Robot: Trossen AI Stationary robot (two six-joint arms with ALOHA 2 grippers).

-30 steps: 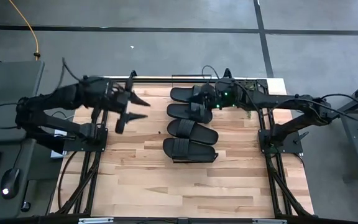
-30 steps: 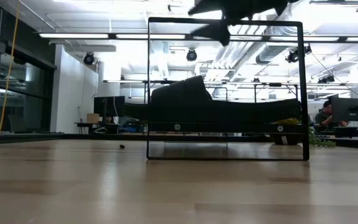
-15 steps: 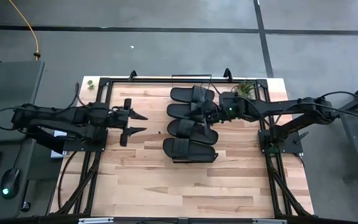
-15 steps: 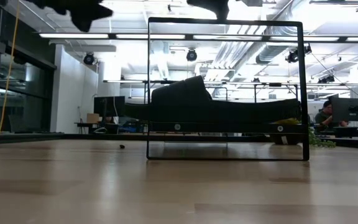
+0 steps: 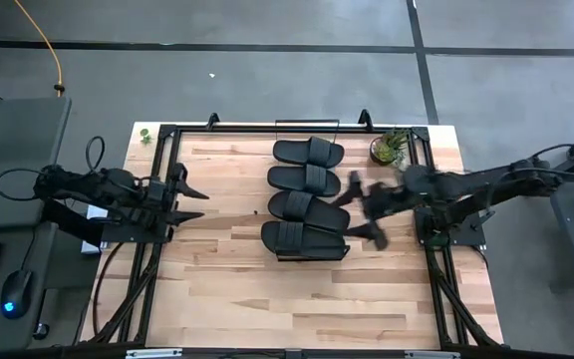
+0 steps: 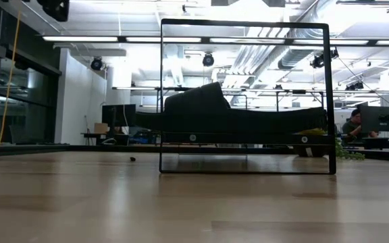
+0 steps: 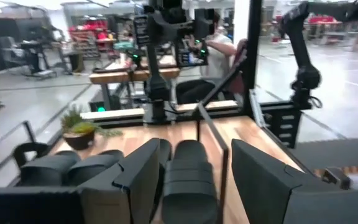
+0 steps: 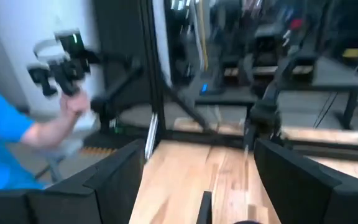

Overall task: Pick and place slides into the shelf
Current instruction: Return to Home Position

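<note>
Four black slides [image 5: 305, 194] lie side by side, soles down, in a row on the shelf [image 5: 307, 124], a narrow wire-framed stand in the middle of the table. The low view shows the slides [image 6: 208, 108] from the side, resting raised inside the black frame [image 6: 162, 94]. My left gripper [image 5: 191, 202] is open, well left of the row, and its wrist view shows the slides [image 7: 188, 177] ahead past the gripper [image 7: 194, 152]. My right gripper [image 5: 357, 209] is open just right of the row's near half, blurred, also seen in its wrist view [image 8: 201, 149].
A small potted plant [image 5: 392, 147] stands near the table's far right corner. Black frame rails run along the left [image 5: 157, 239] and right [image 5: 429, 239] sides. Bare wood [image 5: 297, 299] lies near of the shelf. A person in blue [image 8: 5, 143] shows beyond the table.
My right gripper has drawn away from the far slides, moving toward the table's right and near edges. My left gripper has pulled back toward the left edge and my right one has left the low view's top. The four slides have stayed where they were.
</note>
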